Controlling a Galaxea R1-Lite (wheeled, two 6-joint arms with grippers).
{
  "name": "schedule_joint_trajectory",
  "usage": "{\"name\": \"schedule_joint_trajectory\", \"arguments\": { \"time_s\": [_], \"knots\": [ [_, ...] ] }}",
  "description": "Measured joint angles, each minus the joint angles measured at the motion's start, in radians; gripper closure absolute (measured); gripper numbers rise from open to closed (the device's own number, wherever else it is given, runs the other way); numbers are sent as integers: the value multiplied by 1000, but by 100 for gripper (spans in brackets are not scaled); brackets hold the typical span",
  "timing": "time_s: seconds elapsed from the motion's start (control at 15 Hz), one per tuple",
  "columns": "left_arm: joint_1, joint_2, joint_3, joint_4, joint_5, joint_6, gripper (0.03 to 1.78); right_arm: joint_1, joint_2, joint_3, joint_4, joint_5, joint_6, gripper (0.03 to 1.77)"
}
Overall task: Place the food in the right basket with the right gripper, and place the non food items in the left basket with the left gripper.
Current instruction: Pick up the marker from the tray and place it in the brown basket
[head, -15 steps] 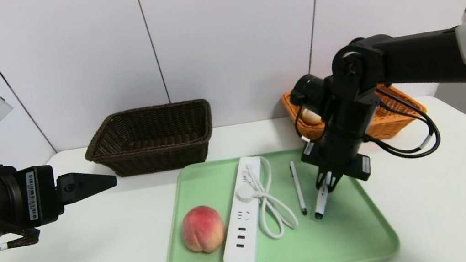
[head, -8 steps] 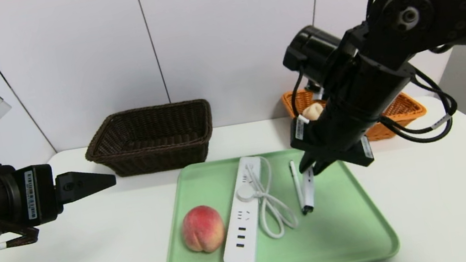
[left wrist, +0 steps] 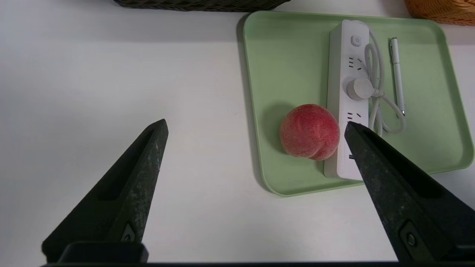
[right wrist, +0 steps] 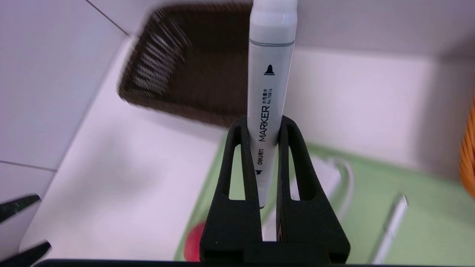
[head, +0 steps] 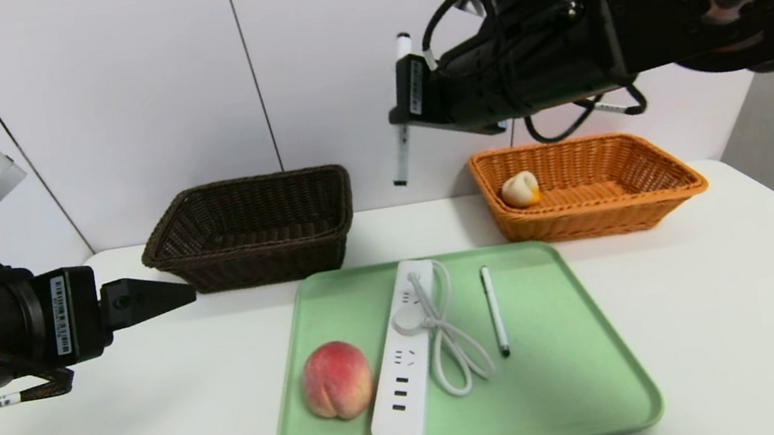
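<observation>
The marker (right wrist: 270, 85) is being pinched tight between the fingers of the right gripper (right wrist: 262, 129), held up above the far side of the tray (head: 553, 407). Over on the left, the left gripper's (left wrist: 256, 126) fingers are being kept wide apart with nothing gripped. The MARKER lettering is being shown in the right wrist view only, while the bun (head: 521, 190) in the orange basket (head: 587, 222) is being caught just by the head view.
</observation>
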Motion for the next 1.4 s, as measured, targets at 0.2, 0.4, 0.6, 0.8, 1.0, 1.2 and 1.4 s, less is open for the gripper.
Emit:
{"name": "schedule_joint_trajectory", "arguments": {
  "time_s": [0.2, 0.4, 0.6, 0.8, 1.0, 1.2, 1.4],
  "knots": [
    [0, 3, 0, -27, 1, -1, 12, 4, 70, 3, -274, 43, -24, 164],
    [2, 0, -3, -79, 1, 4, 12, 16, 147, 5, -474, 77, -30, 164],
    [6, -6, -6, -80, 2, 6, 12, 34, 226, 5, -605, 89, -78, 164],
    [6, -11, -6, -77, 24, 10, 12, 43, 321, 6, -736, 86, -148, 164],
    [6, -17, -4, -76, 47, 15, 12, 44, 414, 6, -828, 87, -161, 164],
    [5, -31, 13, -71, 47, 15, 12, 38, 494, 4, -936, 81, -173, 164],
    [5, -50, 49, -70, 47, 16, 12, 32, 533, 3, -976, 80, -170, 164]
  ]
}}
